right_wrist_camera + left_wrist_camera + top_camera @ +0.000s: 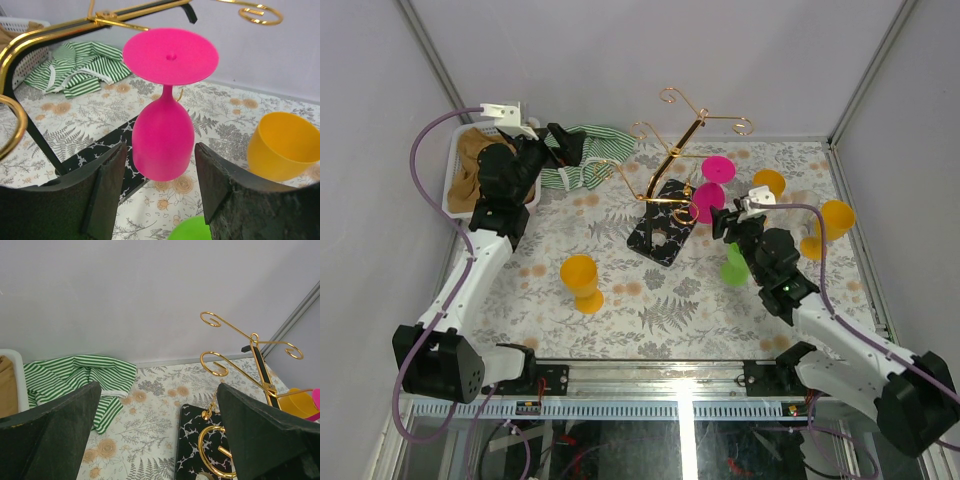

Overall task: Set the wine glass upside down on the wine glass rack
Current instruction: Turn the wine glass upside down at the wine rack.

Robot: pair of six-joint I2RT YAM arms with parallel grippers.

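Task's thing: the pink wine glass (162,135) is seen upside down, foot uppermost, on the right side of the wine glass rack (672,158). Its bowl hangs above the rack's black base (665,238).
Done: the hanging is judged complete. Whether the foot is fully borne by a hook cannot be told.
Right fingers (107,195): parted, with a narrow gap on each side of the bowl; nothing is gripped.
Left fingers (55,440): spread wide with nothing between them, held at the far left by the striped cloth (75,375).
Left to do: the right arm is judged to need only drawing back without knocking the bowl.
Count, glasses: five. One pink; three orange (582,280) (769,183) (832,222); one green (735,266).
Count, other: one rack, one striped cloth, one white basket (451,190) on the counter (650,300).
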